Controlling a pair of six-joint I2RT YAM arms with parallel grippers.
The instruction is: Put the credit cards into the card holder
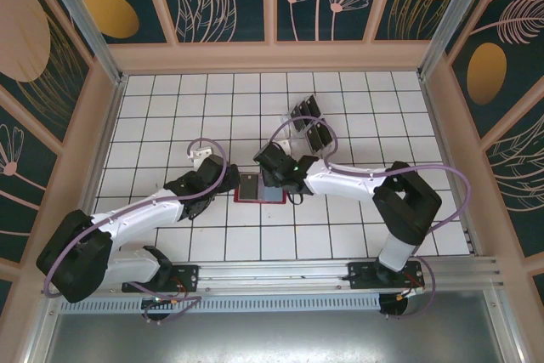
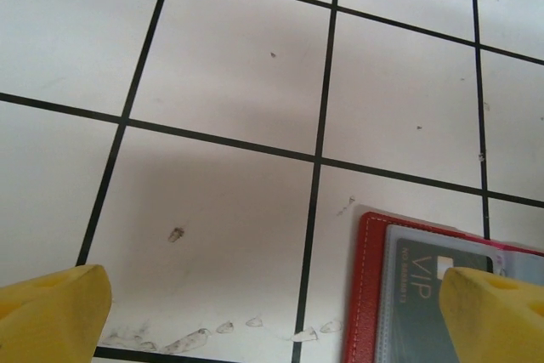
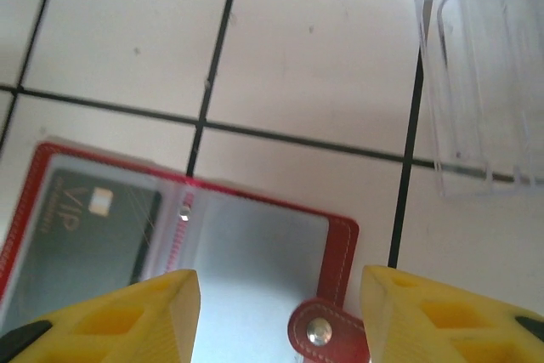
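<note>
Card holder (image 3: pixel 255 248) lies open on the table (image 1: pixel 170 116), between both claws. One credit card (image 3: pixel 93 227), marked VIP, sits in its left pocket. Further credit cards (image 1: pixel 308 123) stand in a clear rack (image 3: pixel 476 82) just beyond. Left claw (image 2: pixel 272 320): released, fingers wide. Right claw (image 3: pixel 276 320): released, above the snap tab (image 3: pixel 319 331).

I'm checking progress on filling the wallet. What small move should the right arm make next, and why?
Probably lift the right tool and move it toward the clear rack. It hangs open and empty over the wallet, one card sits in the left pocket, the other pocket looks empty, and more black cards stand in the rack.
</note>
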